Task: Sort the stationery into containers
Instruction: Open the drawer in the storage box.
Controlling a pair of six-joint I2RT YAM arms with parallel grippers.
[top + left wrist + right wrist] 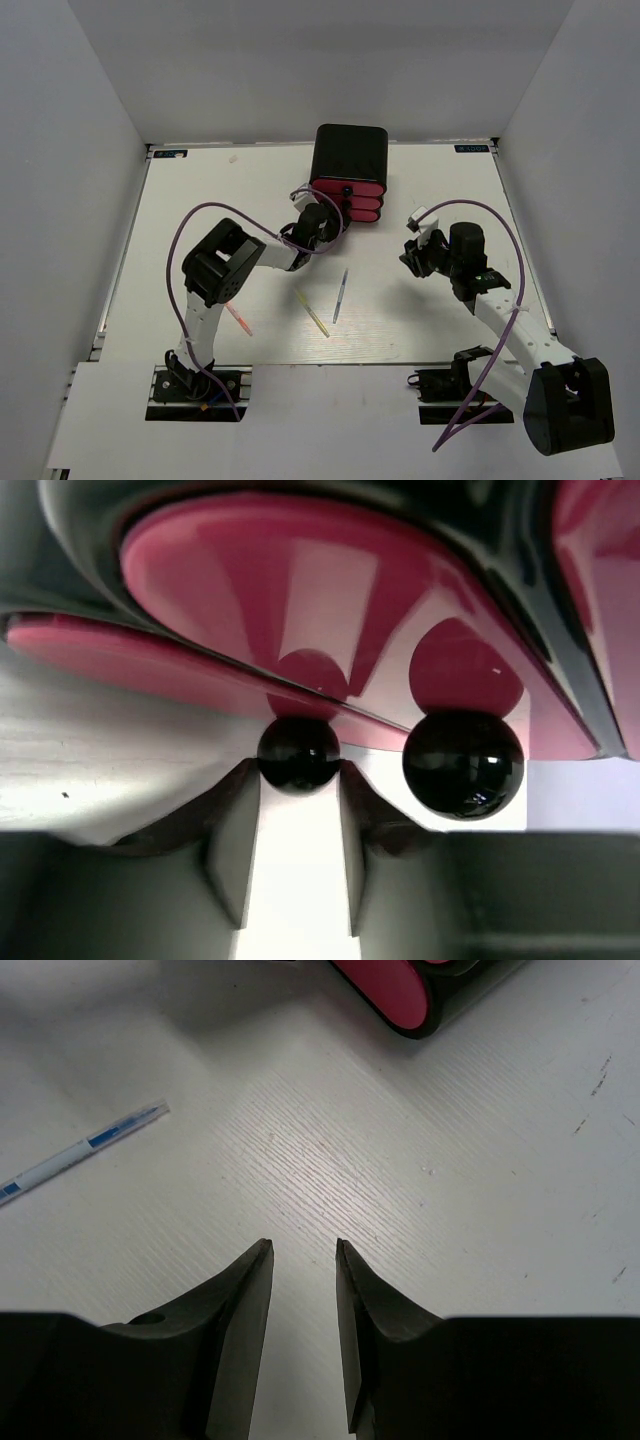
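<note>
Top view, cabinet: the black cabinet (350, 160) stands at the far side of the table (200, 200), its three pink drawers (348, 202) facing the arms, so a knob can be reached from the front.
Top view, stationery: the blue-grey stick (340, 296), yellow stick (313, 313) and red-orange stick (238, 318) lie loose on the table, well apart from the cabinet; none is sorted yet.
Top view, arms: the left gripper (318, 222) is up against the drawer fronts, while the right gripper (412, 255) hangs beside the cabinet, clear of the drawers' path.
Left wrist, grip: the left gripper's fingers (240, 840) sit on either side of a black knob (299, 753) and appear to be pinching it, probably to pull a drawer open. Which drawer, I cannot tell.
Left wrist, neighbour: a second knob (463, 764) sits just beside it, untouched.
Right wrist, state: the jaws of the right gripper (304, 1248) are parted and empty over bare table.
Right wrist, surroundings: the blue-grey stick (85, 1145) lies off to its left, and a cabinet corner shows at the top; the gripper looks ready for a pick.
</note>
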